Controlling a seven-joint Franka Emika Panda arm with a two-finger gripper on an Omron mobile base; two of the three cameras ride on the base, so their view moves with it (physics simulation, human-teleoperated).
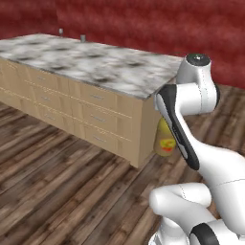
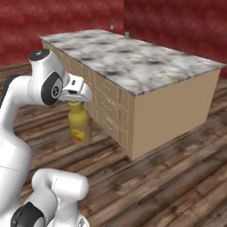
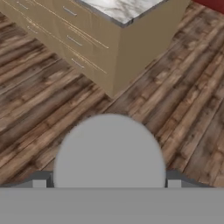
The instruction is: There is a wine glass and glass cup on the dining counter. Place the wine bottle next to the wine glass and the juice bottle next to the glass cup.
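One juice bottle [image 2: 80,125] hangs straight under my gripper [image 2: 76,103], centre-left in the right base view; jaws spread wide on its neck, pinching it; bottle off the floor, upright. Left base view shows just its label side [image 1: 164,139] behind my forearm, centre-right; hand view shows its grey round top [image 3: 109,151] between my fingertips [image 3: 39,183], cabinet island [image 3: 109,48] upper centre.

red walls [image 1: 143,24], plank floor [image 1: 57,182], tan cabinets [image 1: 72,105].

Glossy white arm [image 1: 201,158], dark joints
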